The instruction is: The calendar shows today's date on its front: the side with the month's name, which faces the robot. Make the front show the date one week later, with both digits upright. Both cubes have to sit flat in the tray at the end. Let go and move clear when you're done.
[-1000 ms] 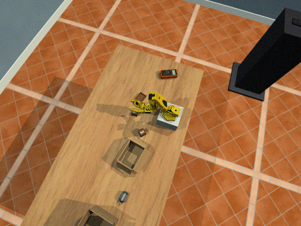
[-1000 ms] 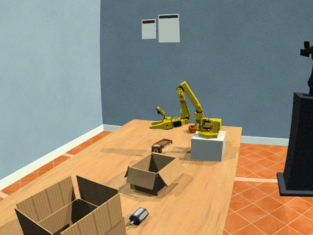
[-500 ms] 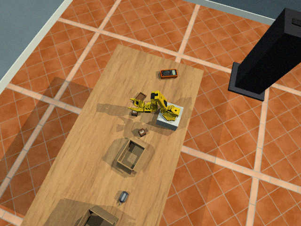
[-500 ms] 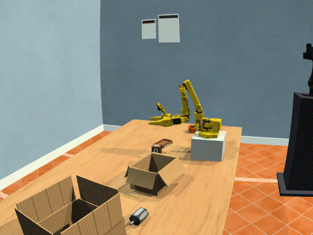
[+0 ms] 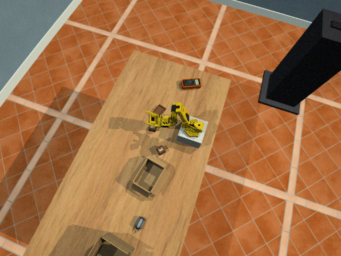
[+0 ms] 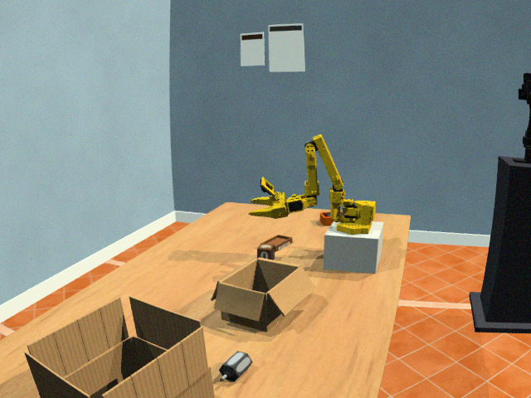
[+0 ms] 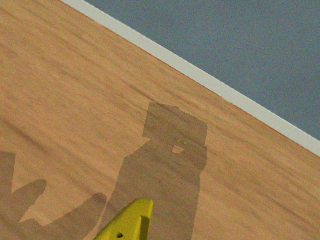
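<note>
My gripper (image 5: 146, 117) (image 6: 254, 206) is open and empty. It hangs in the air above the table (image 5: 110, 170) (image 6: 180, 274), reaching out level from the arm. A dark brown tray (image 5: 159, 109) (image 6: 280, 240) lies below and behind it. One brown cube showing a 0 (image 5: 152, 128) (image 6: 265, 253) stands at the tray's near end, under the gripper. A second brown cube showing a 3 (image 5: 161, 149) lies loose on the table, apart from the tray. In the wrist view my yellow jaw tip (image 7: 127, 224), the gripper's shadow on bare wood and the wall with its white skirting show.
An open cardboard box (image 5: 136, 180) (image 6: 240, 299) stands near the 3 cube. A larger open box (image 5: 115, 245) (image 6: 129, 368) is at the table's end, with a small grey object (image 5: 139, 222) (image 6: 236, 366) nearby. An orange multimeter (image 5: 191, 82) (image 6: 324, 217) lies beyond the arm's grey base block (image 5: 189, 137) (image 6: 351, 250).
</note>
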